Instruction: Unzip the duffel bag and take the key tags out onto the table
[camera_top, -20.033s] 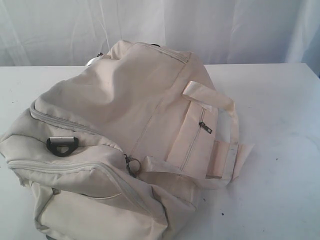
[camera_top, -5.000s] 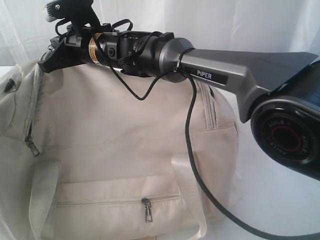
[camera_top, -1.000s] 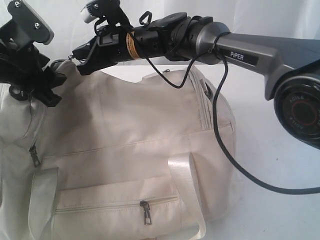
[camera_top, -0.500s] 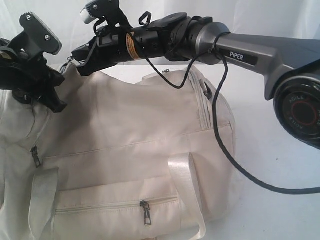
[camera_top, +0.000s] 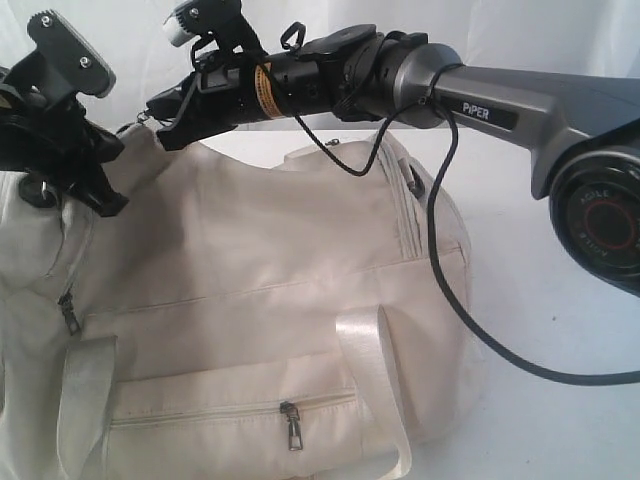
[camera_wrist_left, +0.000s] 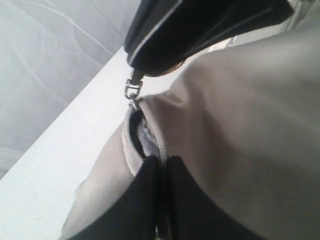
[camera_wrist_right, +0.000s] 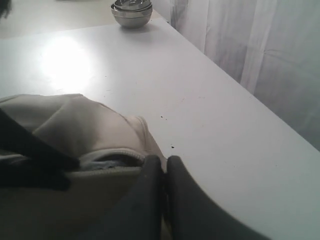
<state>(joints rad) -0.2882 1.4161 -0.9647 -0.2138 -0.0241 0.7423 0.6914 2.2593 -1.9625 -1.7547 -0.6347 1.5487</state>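
Right gripper (camera_top: 152, 112) reaches across, clamped on the zipper pull (camera_wrist_left: 131, 90); left gripper (camera_wrist_left: 161, 167), fingers pressed together, pinches the duffel bag (camera_top: 270, 250) beside its slightly parted zipper, bag sitting on the table (camera_top: 540, 430)

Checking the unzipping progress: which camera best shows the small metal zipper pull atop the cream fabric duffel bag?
Left wrist view: the metal zipper pull shows sharp and close, gripped by the right gripper. The exterior view shows only a glint; the right wrist view hides it.

Cream fabric duffel bag (camera_wrist_left: 240, 125), zip parted on grey lining (camera_wrist_left: 145, 141); small metal zip pull (camera_wrist_left: 131, 90) gripped by black right fingers (camera_wrist_left: 200, 25); white worktop (camera_wrist_left: 50, 170) beyond.
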